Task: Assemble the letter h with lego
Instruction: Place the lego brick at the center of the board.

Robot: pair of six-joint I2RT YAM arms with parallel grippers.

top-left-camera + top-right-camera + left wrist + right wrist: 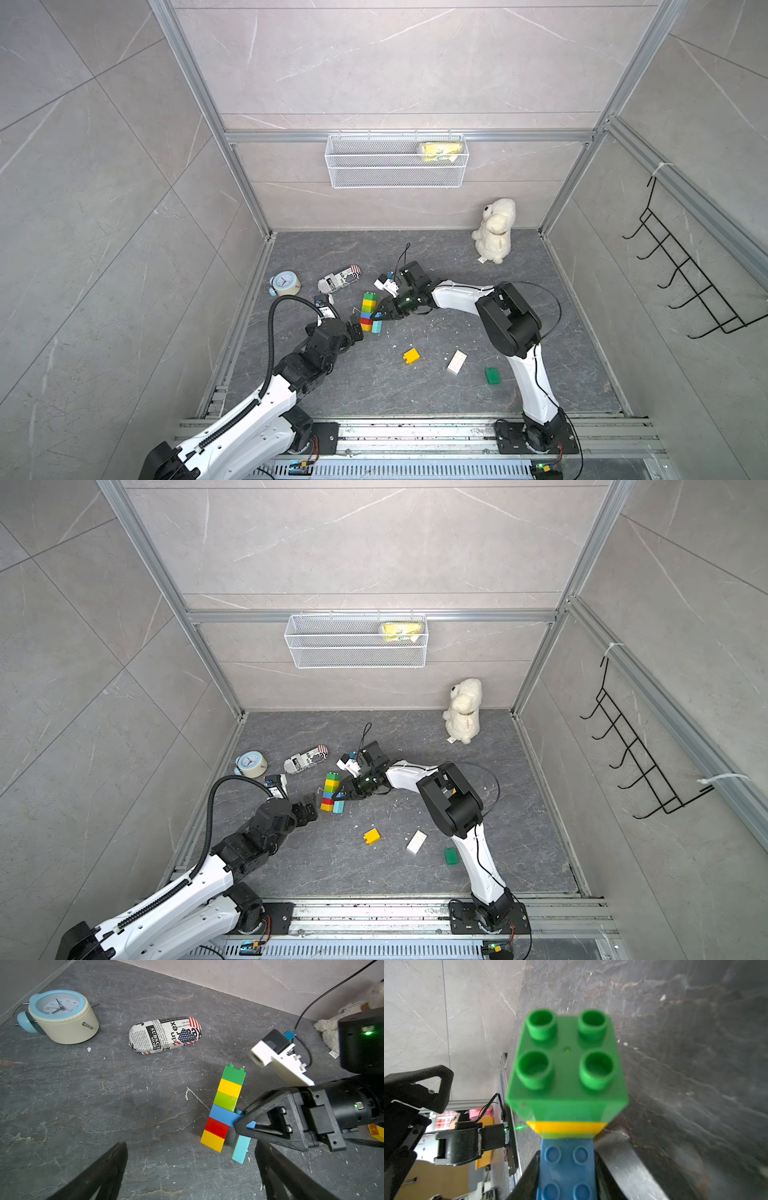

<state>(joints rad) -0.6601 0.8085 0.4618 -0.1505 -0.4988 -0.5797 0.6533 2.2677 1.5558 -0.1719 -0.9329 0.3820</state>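
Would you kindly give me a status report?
Left gripper open beside tower. Right gripper shut on its blue brick. Yellow brick, white brick, green brick loose. Nothing blocking.

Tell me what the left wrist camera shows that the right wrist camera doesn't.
Only left wrist: alarm clock, newspaper-print glasses case, red brick, light blue brick. Only right wrist: the left arm's wrist housing and all four studs atop the green brick. Both: that green brick, a yellow brick and the blue brick, which the right pincer grips.

White-shelled arms carry black joints, black cables and black triangular end effectors.
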